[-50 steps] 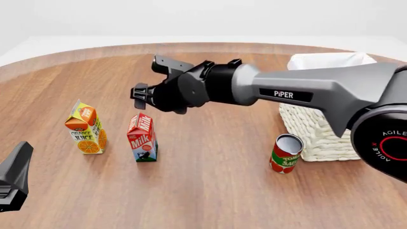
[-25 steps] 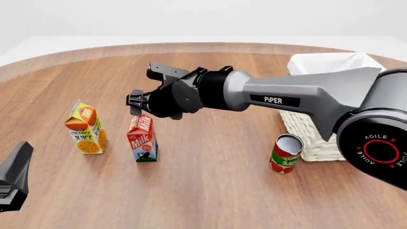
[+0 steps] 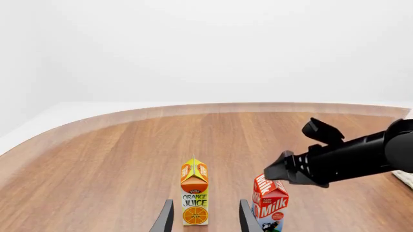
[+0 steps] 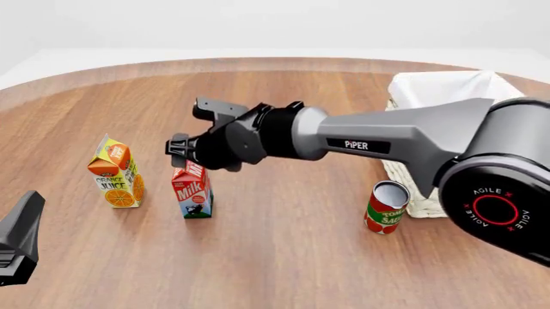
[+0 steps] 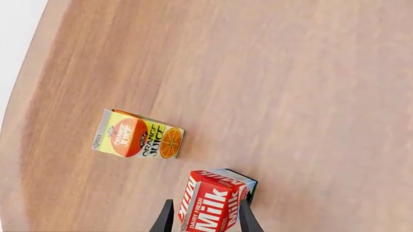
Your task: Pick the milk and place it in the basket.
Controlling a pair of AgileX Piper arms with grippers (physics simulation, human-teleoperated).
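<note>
The milk [image 4: 192, 193] stands upright on the wooden table, red top over a white-blue base, left of centre; it also shows as the milk [image 5: 210, 203] and the milk [image 3: 271, 207]. My right gripper [image 4: 192, 129] hangs open just over the carton's top, and one finger overlaps its red gable in the front view. In the right wrist view the right gripper [image 5: 205, 221] has a finger on each side of the carton top. The basket [image 4: 434, 90] sits at the far right, partly hidden behind the right arm. My left gripper [image 3: 205, 220] is open and empty, low at the front left [image 4: 19, 235].
An orange juice carton [image 4: 116, 180] stands upright just left of the milk, a short gap between them. A red tomato sauce can [image 4: 386, 207] stands in front of the basket. The right arm spans the table's middle from the right.
The right gripper has dropped and shifted slightly left, from above and behind the milk down to its top. The left gripper, cartons and can have not moved.
</note>
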